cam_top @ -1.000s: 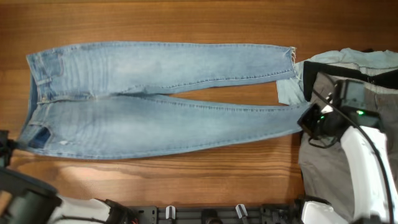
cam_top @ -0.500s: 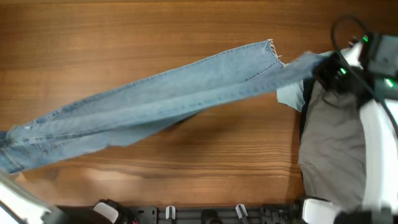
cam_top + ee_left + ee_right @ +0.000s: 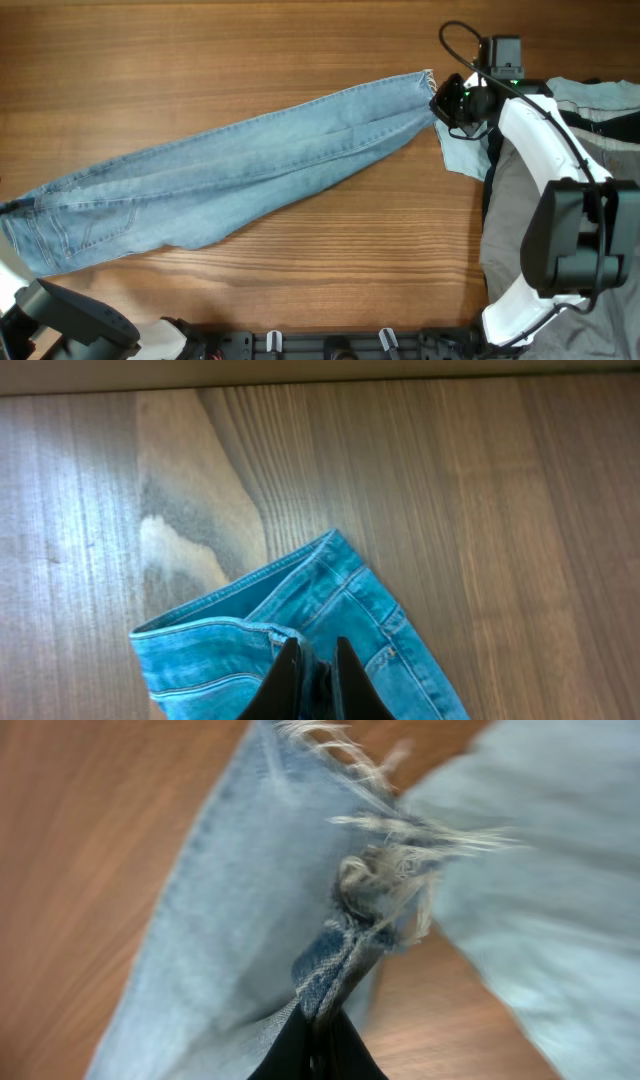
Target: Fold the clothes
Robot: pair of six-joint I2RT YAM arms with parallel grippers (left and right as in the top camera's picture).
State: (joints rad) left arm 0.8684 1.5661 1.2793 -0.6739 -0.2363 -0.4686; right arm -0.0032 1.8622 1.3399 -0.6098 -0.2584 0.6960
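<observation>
Jeans (image 3: 230,170), legs stacked, stretched diagonally from lower left to upper right of overhead frame. Left gripper (image 3: 312,678) jaws clamped on waistband. Right gripper (image 3: 318,1045) jaws pinching frayed hem. Risk: thin hem pinch slips under tension, or hem snags pale shirt (image 3: 462,152) just beside it.

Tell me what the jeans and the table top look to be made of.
The jeans look like faded light blue cotton denim: stitched seams, white threads fraying at the hem. The table looks like wood or wood-look laminate, smooth brown finish: grain lines show, but solid wood cannot be confirmed.
</observation>
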